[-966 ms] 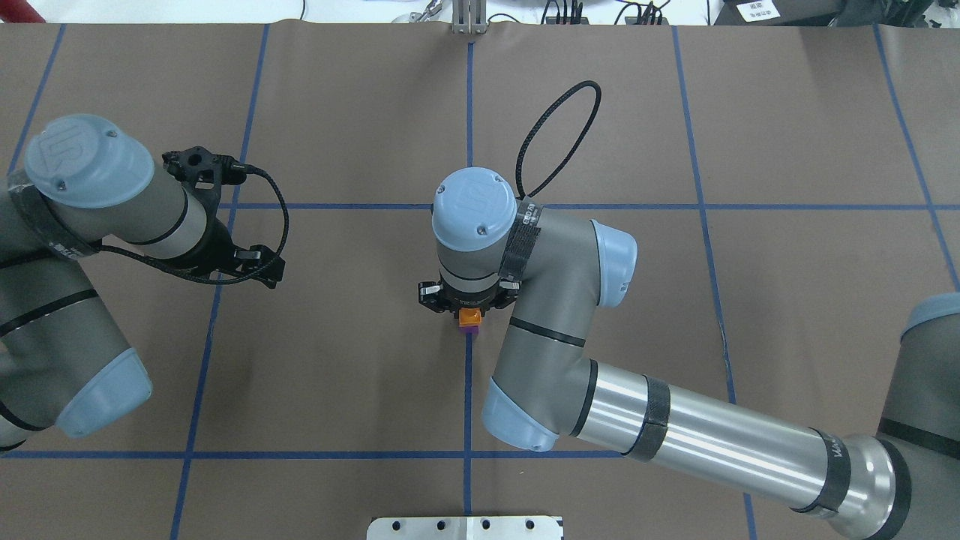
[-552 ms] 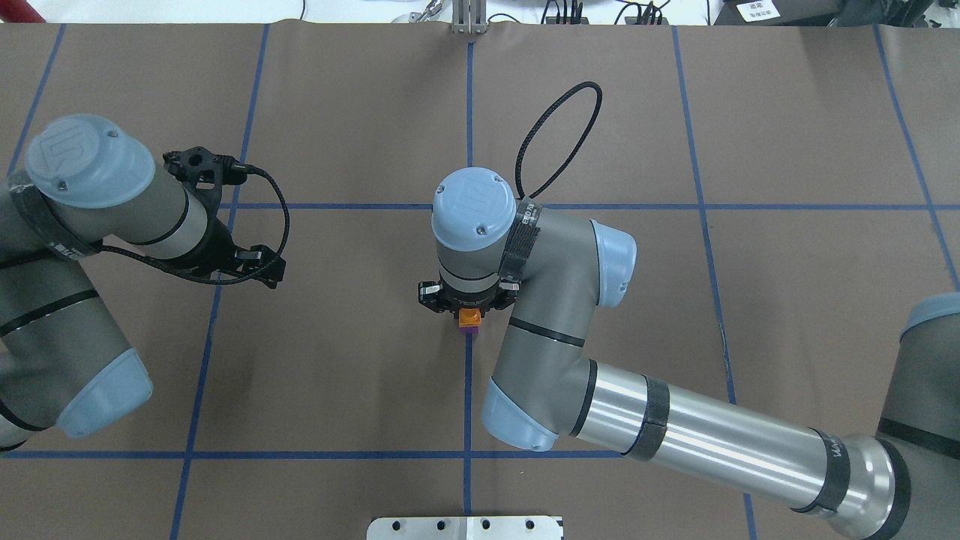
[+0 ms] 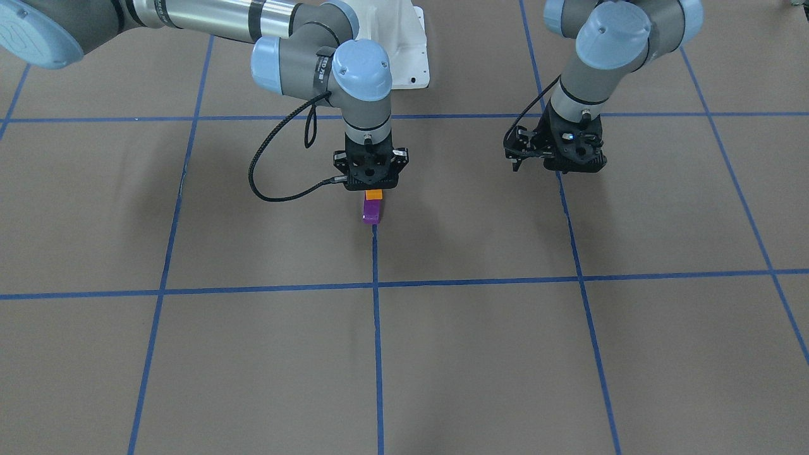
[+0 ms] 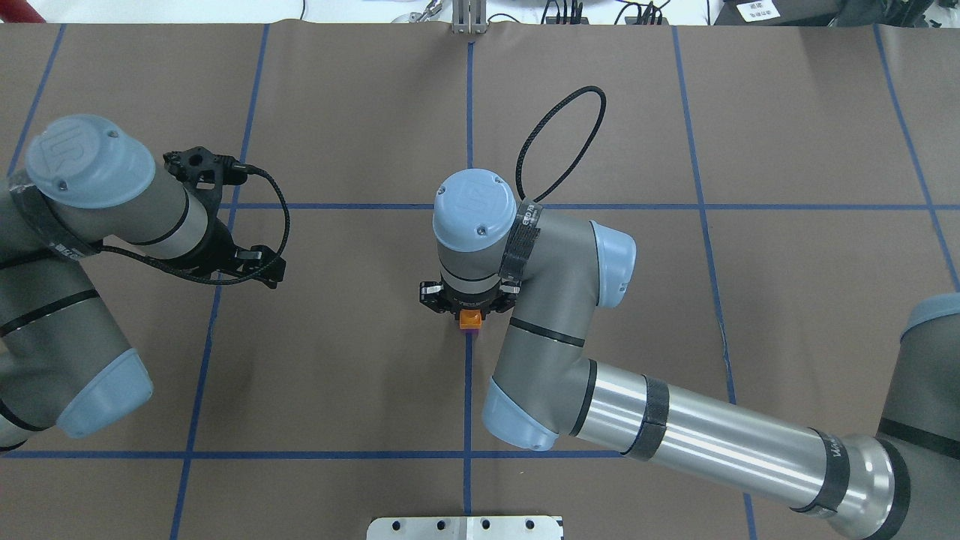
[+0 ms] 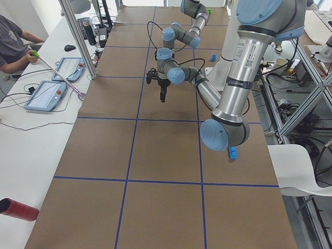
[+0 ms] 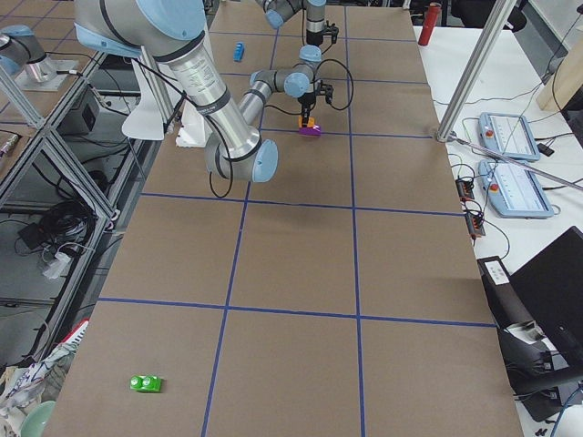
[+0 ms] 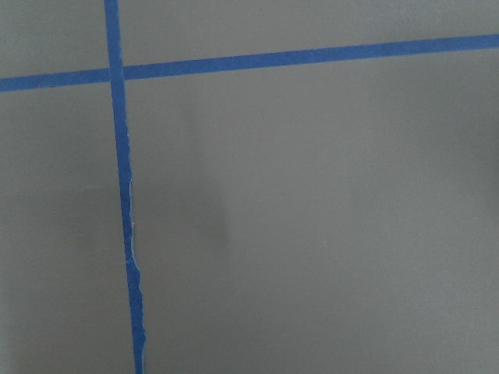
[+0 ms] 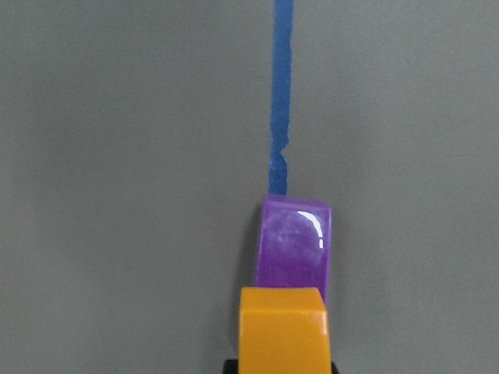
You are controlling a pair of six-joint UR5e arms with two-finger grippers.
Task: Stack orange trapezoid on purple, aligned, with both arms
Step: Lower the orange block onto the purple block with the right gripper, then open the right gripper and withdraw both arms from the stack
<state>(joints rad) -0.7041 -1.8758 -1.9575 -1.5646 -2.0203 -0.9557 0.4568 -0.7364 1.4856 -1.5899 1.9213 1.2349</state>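
Observation:
My right gripper (image 3: 374,188) points straight down at the table's middle and is shut on the orange trapezoid (image 3: 374,195). The orange block hangs right over the purple block (image 3: 371,212), which rests on a blue tape line. In the right wrist view the orange block (image 8: 281,327) overlaps the near end of the purple block (image 8: 295,243); I cannot tell if they touch. In the overhead view only a thin purple edge (image 4: 470,329) shows under the orange (image 4: 470,319). My left gripper (image 3: 562,164) hovers over bare table off to the side; its fingers are open.
Blue tape lines (image 7: 121,195) cross the brown table cover. A green block (image 6: 145,383) lies near the table's right end and a blue brick (image 6: 239,50) at the far end. A small blue block (image 5: 233,153) and a red cylinder (image 5: 18,209) show elsewhere. An operator (image 5: 10,41) sits aside.
My right gripper has shifted the orange block further over the purple one, so less purple shows in the overhead view. The left arm has not moved.

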